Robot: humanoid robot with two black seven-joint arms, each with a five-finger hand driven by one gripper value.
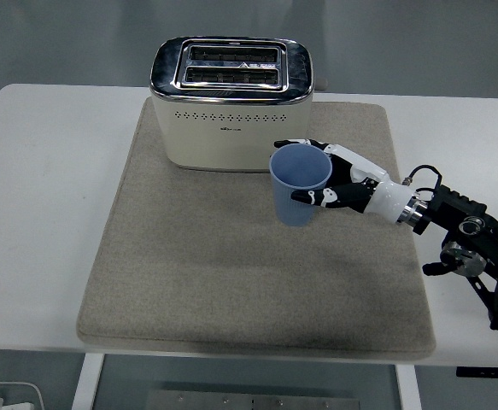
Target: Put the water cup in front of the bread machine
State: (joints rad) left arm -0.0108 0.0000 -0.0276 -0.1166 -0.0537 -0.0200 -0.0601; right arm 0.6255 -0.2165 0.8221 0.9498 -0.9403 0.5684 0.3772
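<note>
**One cup held beside one toaster**

One blue water cup (pixel 299 185) is clasped upright by the right robot hand (pixel 338 181), fingers wrapped around it. One bread machine (pixel 231 104) stands just beyond-left of the hand. One grey mat (pixel 189 273) is spread beneath on the white worktop (pixel 43 213).

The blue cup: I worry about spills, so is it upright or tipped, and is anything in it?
Upright. The blue cup shows its open mouth upward, held by the right hand; inside looks empty, plain blue.
</note>
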